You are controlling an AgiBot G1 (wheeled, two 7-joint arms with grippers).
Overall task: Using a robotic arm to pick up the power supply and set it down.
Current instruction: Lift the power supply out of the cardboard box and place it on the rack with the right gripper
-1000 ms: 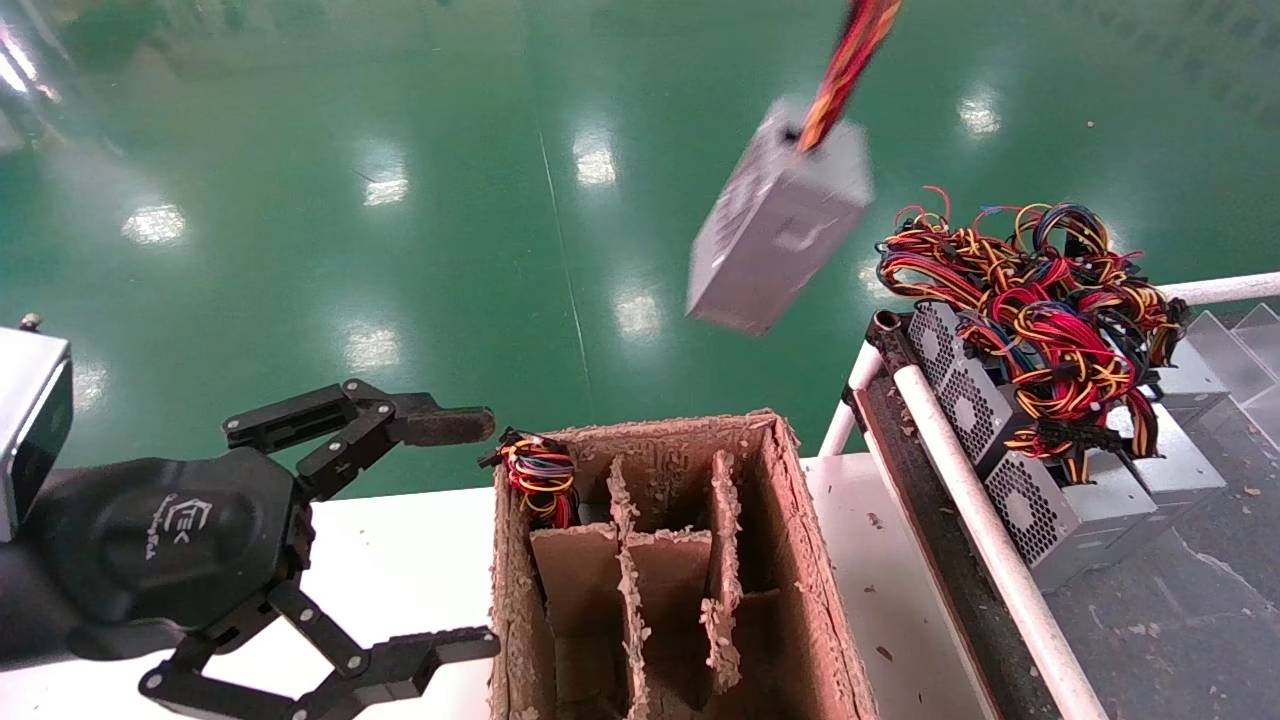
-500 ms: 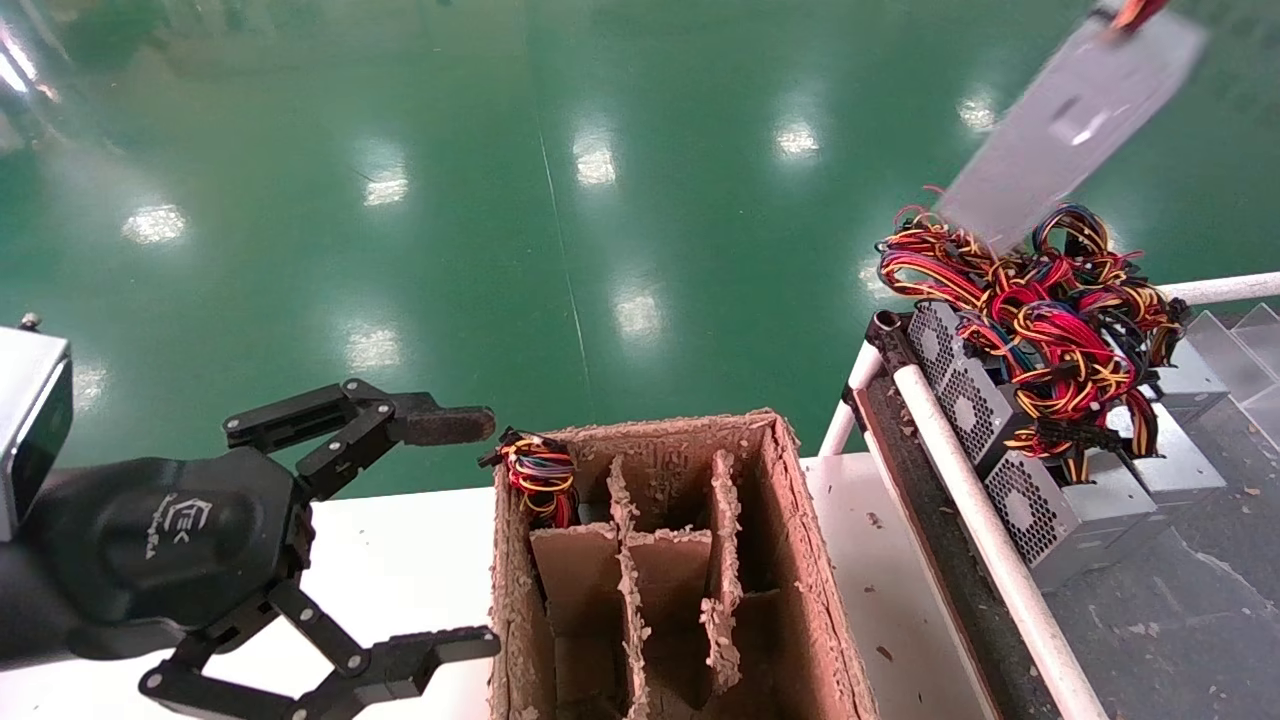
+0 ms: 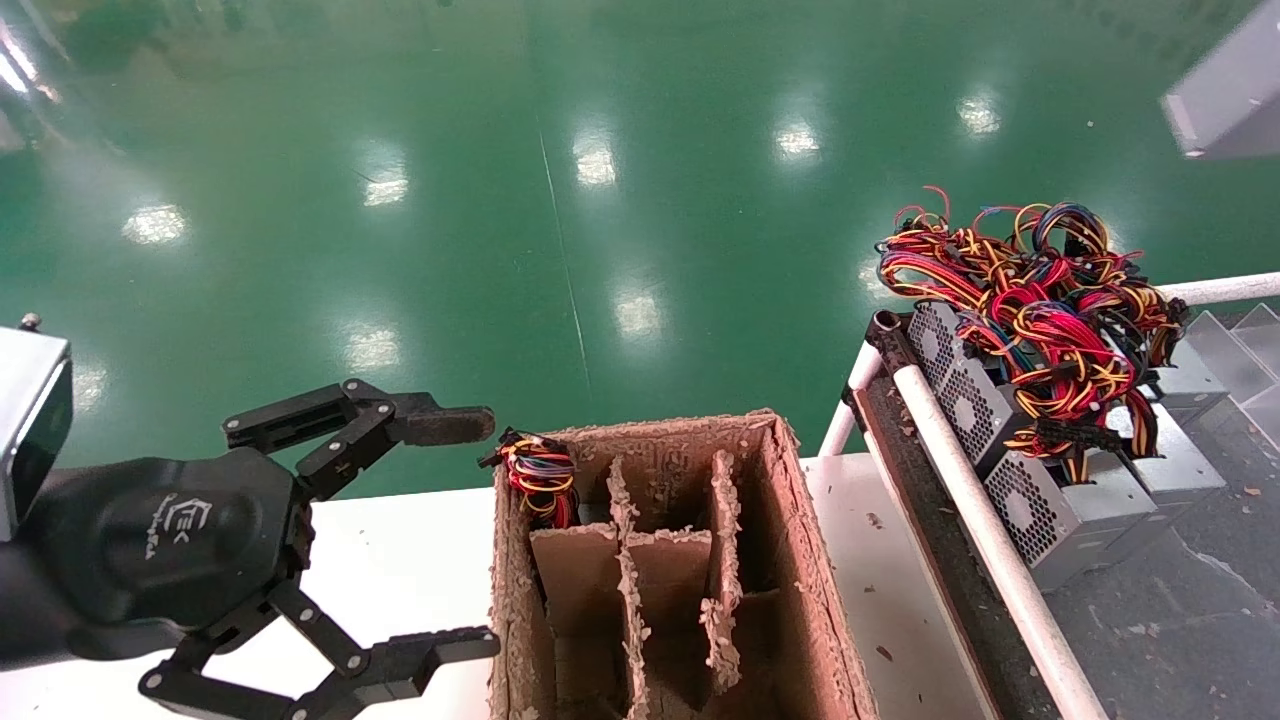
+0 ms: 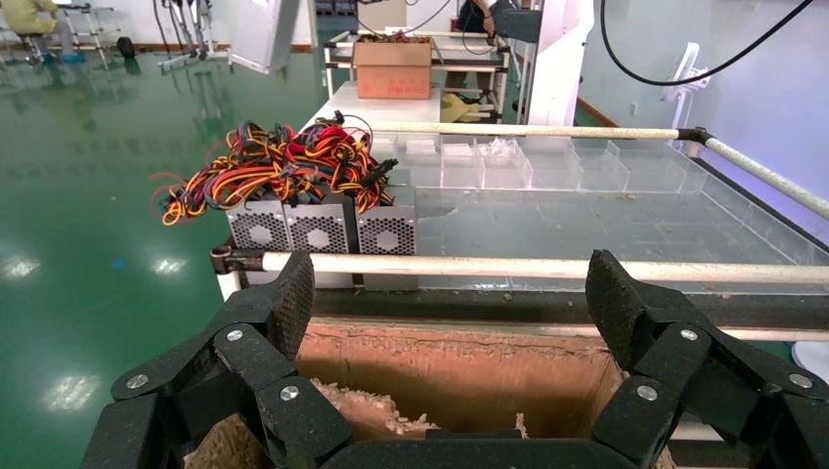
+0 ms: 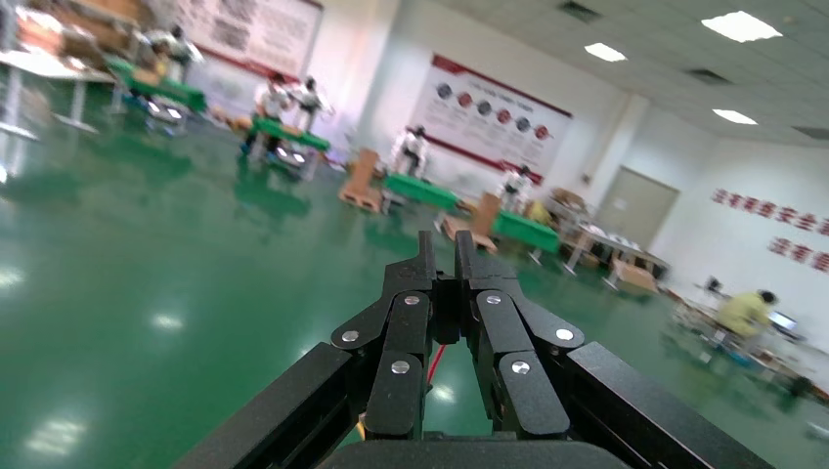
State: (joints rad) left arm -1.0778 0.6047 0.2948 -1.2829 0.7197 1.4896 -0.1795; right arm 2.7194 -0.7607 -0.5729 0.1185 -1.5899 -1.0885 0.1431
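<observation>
Nearest to the robot, the left tool (image 3: 470, 530) is held low over the white table (image 3: 400, 540), just beside the brown cardboard box (image 3: 800, 560); its two black fingers (image 3: 440, 425) are spread wide and nothing is gripped. The box is split by torn card walls into narrow slots, and a curl of red and yellow wires (image 3: 540, 475) is seen poking out of the far left slot. To the right, past a white rail (image 3: 990, 545), a row of grey boxes (image 3: 1030, 500) with holed faces is stacked on a rack, with a big tangle of coloured wires (image 3: 1040, 300) piled on top. Higher and farther off, only a grey corner of the power supply (image 3: 1225, 85) is seen at the top right edge of the head view, up in the air above the green floor (image 3: 500, 200). The right tool (image 5: 440, 293) is seen only from its own wrist: its fingers are pressed tight together, and a thin red wire (image 5: 437, 360) is seen between them, so the supply is probably hung by its wires. From here it could be swung like a weight on a string. If it is moved fast, the wires could be pulled out of the pinch and the box dropped on the floor, or it could be knocked into the rack or the soft box walls.
</observation>
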